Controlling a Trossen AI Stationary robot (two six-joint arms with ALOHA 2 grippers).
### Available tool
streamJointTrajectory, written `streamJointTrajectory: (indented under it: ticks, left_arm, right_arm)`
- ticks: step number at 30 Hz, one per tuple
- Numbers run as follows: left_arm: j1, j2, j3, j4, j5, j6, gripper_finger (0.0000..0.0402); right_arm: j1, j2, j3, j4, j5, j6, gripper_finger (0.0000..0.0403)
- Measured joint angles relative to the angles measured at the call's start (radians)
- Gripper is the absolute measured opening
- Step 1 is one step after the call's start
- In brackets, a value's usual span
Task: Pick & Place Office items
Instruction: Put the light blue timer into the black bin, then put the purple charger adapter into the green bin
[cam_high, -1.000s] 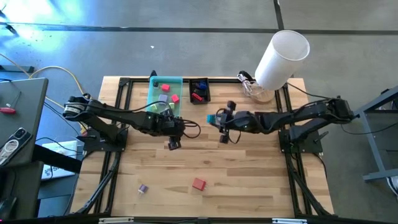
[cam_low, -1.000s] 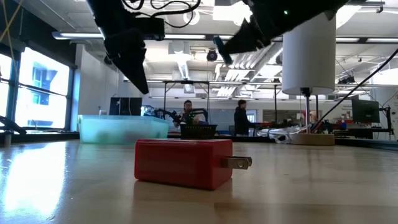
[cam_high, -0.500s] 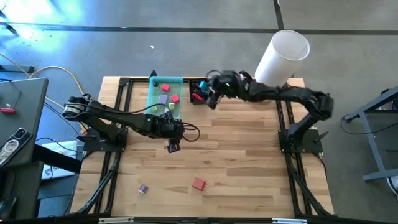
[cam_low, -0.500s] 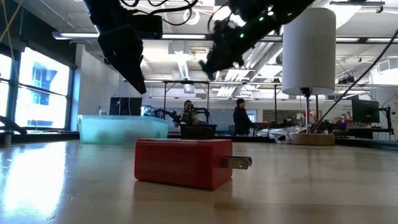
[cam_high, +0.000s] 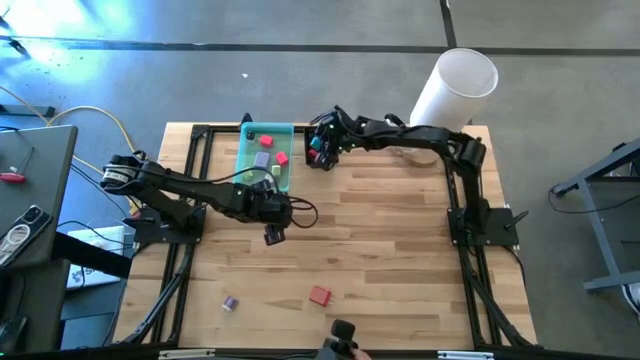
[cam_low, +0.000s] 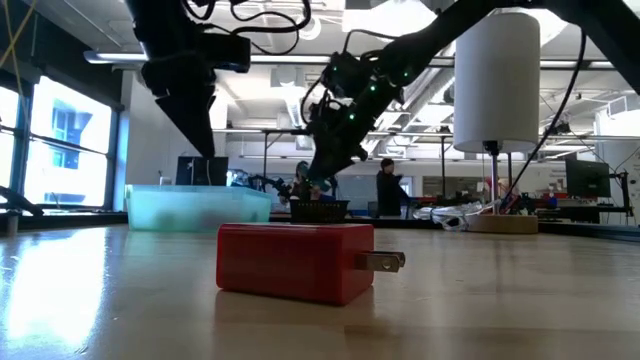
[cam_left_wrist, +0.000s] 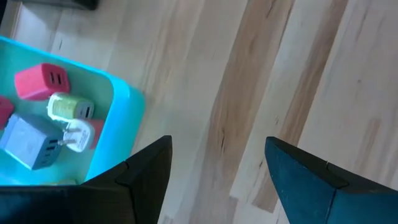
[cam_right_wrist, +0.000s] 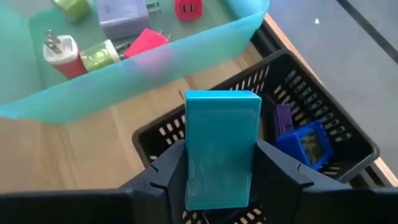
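Note:
My right gripper (cam_high: 318, 152) is shut on a teal block (cam_right_wrist: 222, 146) just over the black mesh basket (cam_right_wrist: 323, 134) at the table's far edge. A blue piece (cam_right_wrist: 303, 143) and a purple piece (cam_right_wrist: 283, 116) lie in that basket. Next to it, the teal tray (cam_high: 262, 160) holds pink, green, grey and red-white chargers (cam_left_wrist: 40, 81). My left gripper (cam_left_wrist: 217, 180) hangs open above bare wood by the tray's near right corner, with nothing between its fingers. A red charger (cam_low: 295, 262) and a small purple piece (cam_high: 229, 302) lie flat on the table's near part. My right gripper pinches the teal block by its two long sides (cam_right_wrist: 189, 168), one finger (cam_right_wrist: 163, 171) on each. The fingers slant down toward the left and run along the block, whose free end sticks out past them. It is lifted clear above the basket's near rim.
A tall white cylinder (cam_high: 455, 90) stands at the far right corner on a wooden base. A black frame (cam_high: 200, 135) runs along the table's edges. Open wood lies between the two arms and the near items.
My right gripper has swung from the table's middle toward the far edge and leftward, sinking a little and rolling, and has carried the teal block to above the black basket.

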Motion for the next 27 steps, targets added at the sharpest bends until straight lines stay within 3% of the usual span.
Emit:
streamJointTrajectory:
  ticks: [6, 11, 15, 27]
  left_arm:
    - [0.000, 0.000, 0.000, -0.025, 0.000, -0.021, 0.0249]
    - [0.000, 0.000, 0.000, -0.025, 0.000, -0.022, 0.0249]
    - [0.000, 0.000, 0.000, -0.025, 0.000, -0.026, 0.0249]
    - [-0.035, -0.015, 0.000, -0.084, 0.044, -0.050, 0.0249]
  right_arm:
    - [-0.022, 0.026, 0.000, -0.009, 0.015, 0.006, 0.0140]
    - [-0.041, 0.026, 0.000, -0.012, -0.014, 0.079, 0.0178]
    - [-0.046, 0.026, 0.000, -0.012, -0.034, 0.076, 0.0185]
    - [0.041, -0.016, 0.000, -0.002, 0.132, -0.056, 0.0184]
